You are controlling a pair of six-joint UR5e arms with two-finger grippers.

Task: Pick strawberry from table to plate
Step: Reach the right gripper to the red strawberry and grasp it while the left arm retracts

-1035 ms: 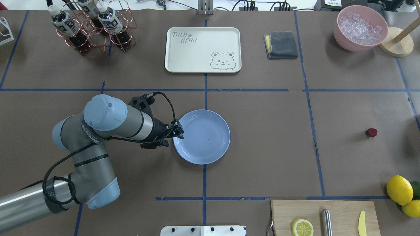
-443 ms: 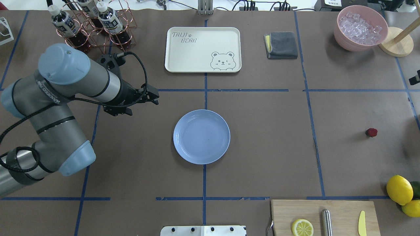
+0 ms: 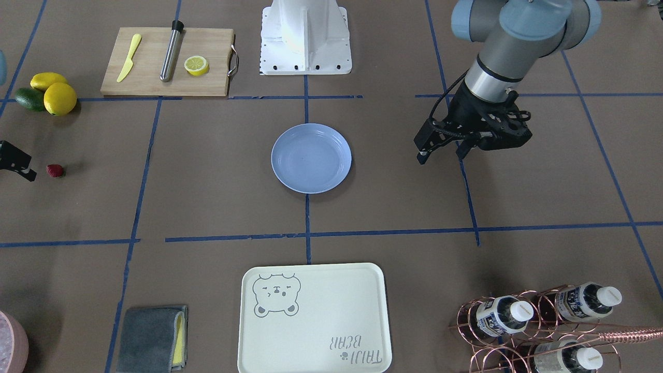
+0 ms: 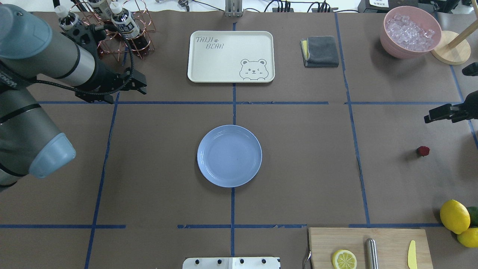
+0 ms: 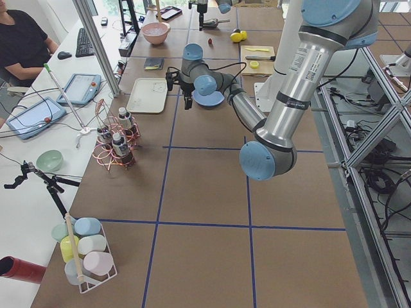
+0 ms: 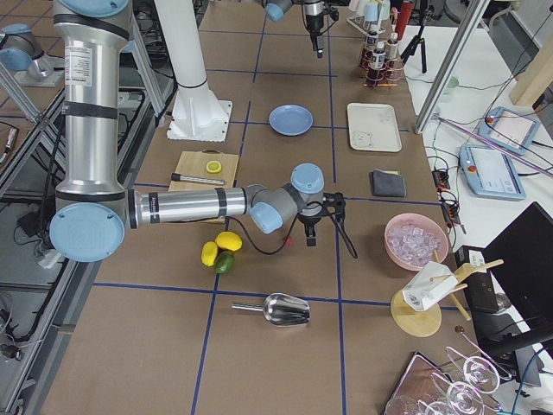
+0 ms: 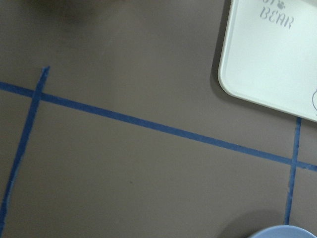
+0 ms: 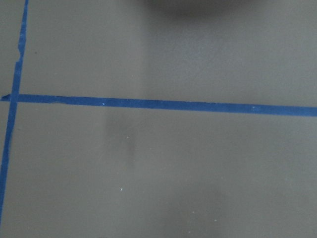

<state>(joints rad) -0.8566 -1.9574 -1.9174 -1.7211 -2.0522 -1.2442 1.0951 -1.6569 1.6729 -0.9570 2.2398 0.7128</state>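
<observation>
Well, strawberry (image 4: 423, 151) sat on table (image 4: 306, 168), frame right, well apart from central plate (image 4: 229, 155); right gripper (image 4: 435, 115) hovered near, seemingly for the pick, its jaws spread wide; left gripper (image 4: 141, 86) gaped empty, parked clear upper left.

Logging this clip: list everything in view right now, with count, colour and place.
strawberry: 1, dark red, on the table, robot's right side
plate: 1, light blue, empty, table centre
table: 1, brown paper, blue tape lines
bear tray: 1, cream, far centre
cloth: 1, grey and yellow, right of the tray
bowl of ice: 1, pink, far right
bottle rack: 1, copper wire, far left, three bottles in it
cutting board: 1, wooden, near right, carrying lemon half, metal rod, yellow knife
lemons: 2, yellow, near right edge
left gripper: 1, black, open, empty, near the rack
right gripper: 1, black, right edge, near the strawberry; open
</observation>
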